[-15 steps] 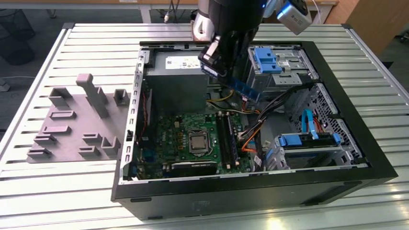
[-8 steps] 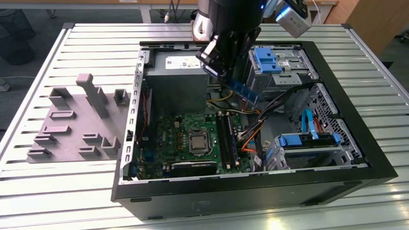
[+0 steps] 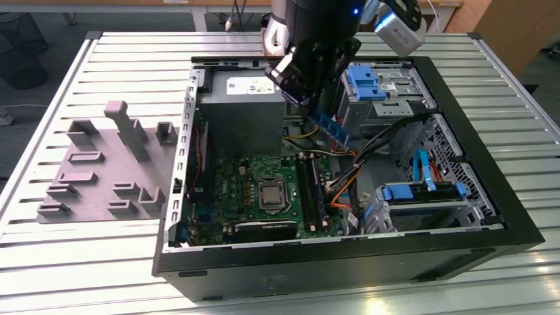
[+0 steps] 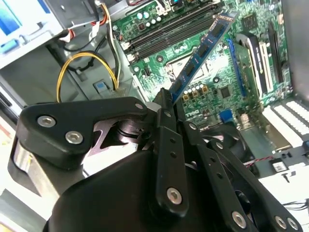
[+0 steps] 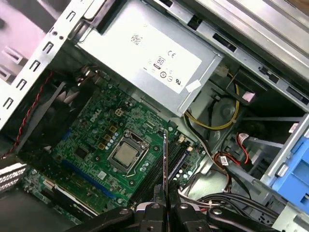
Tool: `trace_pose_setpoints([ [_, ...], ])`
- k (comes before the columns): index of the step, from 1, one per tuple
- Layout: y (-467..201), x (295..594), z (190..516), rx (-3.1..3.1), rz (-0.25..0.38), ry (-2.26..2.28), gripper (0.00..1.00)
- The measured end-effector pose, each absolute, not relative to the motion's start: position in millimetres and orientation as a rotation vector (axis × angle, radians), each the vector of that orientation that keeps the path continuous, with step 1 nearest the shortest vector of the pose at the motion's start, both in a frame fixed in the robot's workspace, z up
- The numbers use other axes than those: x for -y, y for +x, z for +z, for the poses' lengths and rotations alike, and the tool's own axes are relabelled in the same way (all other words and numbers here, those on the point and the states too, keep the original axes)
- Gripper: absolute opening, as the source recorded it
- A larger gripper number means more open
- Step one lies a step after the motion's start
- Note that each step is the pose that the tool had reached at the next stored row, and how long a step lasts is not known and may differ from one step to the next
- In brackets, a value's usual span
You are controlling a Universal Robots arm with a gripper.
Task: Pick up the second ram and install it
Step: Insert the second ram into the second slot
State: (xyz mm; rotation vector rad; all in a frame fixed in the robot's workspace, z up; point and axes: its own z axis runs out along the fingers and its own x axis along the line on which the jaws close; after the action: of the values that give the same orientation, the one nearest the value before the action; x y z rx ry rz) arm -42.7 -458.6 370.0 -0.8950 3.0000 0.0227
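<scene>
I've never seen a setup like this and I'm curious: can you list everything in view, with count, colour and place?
table: one, silvery slatted metal, under everything
computer case: one, black, open, lying on the table
fixture plate: one, grey with raised blocks, on the table at the exterior view's left of the case
power supply: one, grey, inside the case
motherboard: one, green, on the case floor
memory slots: long, black, on the motherboard; count unclear
drive brackets: two, blue, inside the case, exterior view's right
second ram: one, blue-green with black chips, above the motherboard
tool: one, black, shut on the second ram
arm: one, dark, over the case
</scene>
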Motion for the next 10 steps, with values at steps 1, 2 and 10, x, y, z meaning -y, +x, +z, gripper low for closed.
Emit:
trace_pose_setpoints([
  [1, -42.7, 458.6, 369.9, -3.006, 0.022, -0.874, 0.14],
  [2, -42.7, 458.6, 369.9, -3.012, 0.022, -0.854, 0.14],
  [10, -42.7, 458.6, 369.4, -3.052, 0.018, -0.698, 0.14],
])
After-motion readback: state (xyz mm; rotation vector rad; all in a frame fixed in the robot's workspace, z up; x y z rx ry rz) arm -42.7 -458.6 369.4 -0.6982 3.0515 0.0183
